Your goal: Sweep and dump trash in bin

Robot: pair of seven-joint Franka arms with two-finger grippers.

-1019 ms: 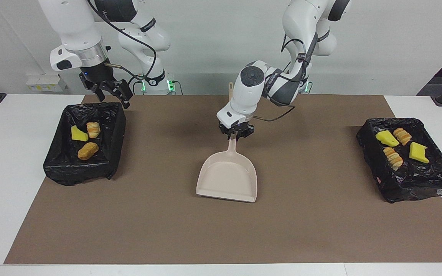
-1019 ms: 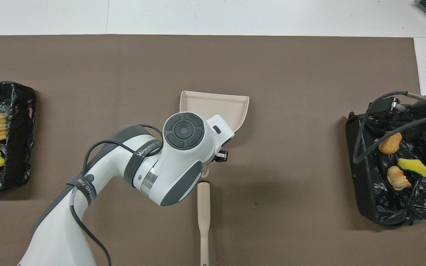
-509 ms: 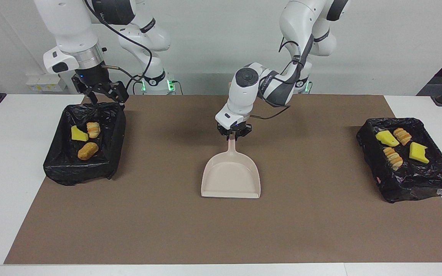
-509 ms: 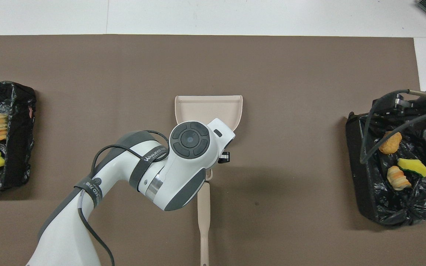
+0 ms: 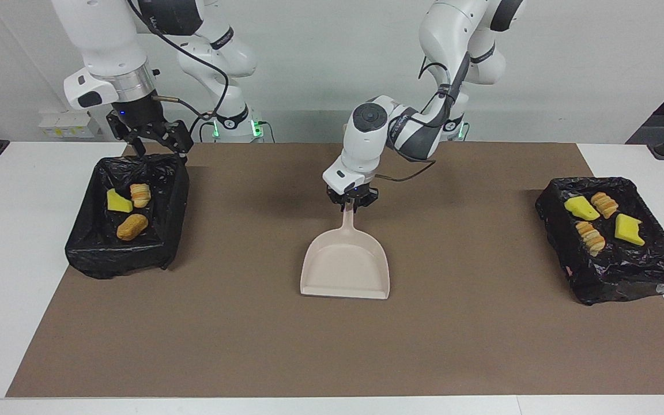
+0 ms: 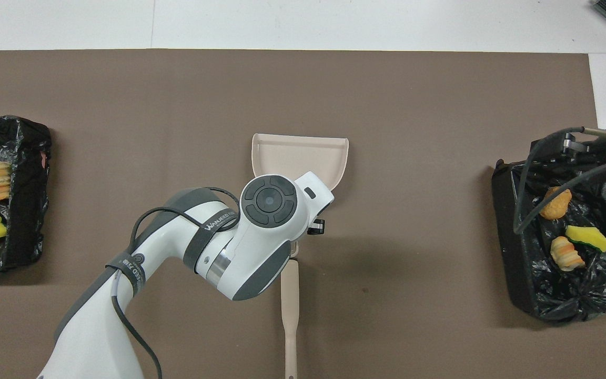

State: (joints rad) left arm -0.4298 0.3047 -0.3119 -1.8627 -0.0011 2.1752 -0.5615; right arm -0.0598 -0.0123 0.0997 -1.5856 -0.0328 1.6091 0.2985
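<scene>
- Gripping the neck of the beige dustpan's handle (image 5: 347,218), the left gripper (image 5: 351,202) is seen closed on it at mid-table, fingers pointing down.
- The beige dustpan (image 5: 346,268) is set flat on the brown mat (image 5: 332,346), its open lip turned away from the robots; the pan is empty.
- A second beige handle (image 6: 289,310) is seen in the overhead view, lying on the mat nearer to the robots than the dustpan; what it belongs to cannot be told.
- The right gripper (image 5: 156,138) is held over the rim farthest from the robots on the black-lined bin (image 5: 165,230) at the right arm's end of the table; its fingers are spread and nothing is held between them.
- Three pieces of trash are found in that bin: a yellow sponge chunk (image 5: 118,202), a ridged bread-like lump (image 5: 140,195) and an orange-tan lump (image 5: 131,226).
- Four pieces are found in the second black-lined bin (image 5: 626,282) at the left arm's end: two yellow sponge chunks (image 5: 581,208) (image 5: 629,229) and two ridged bread-like lumps (image 5: 603,204) (image 5: 590,236).
- No trash is seen on the mat.
</scene>
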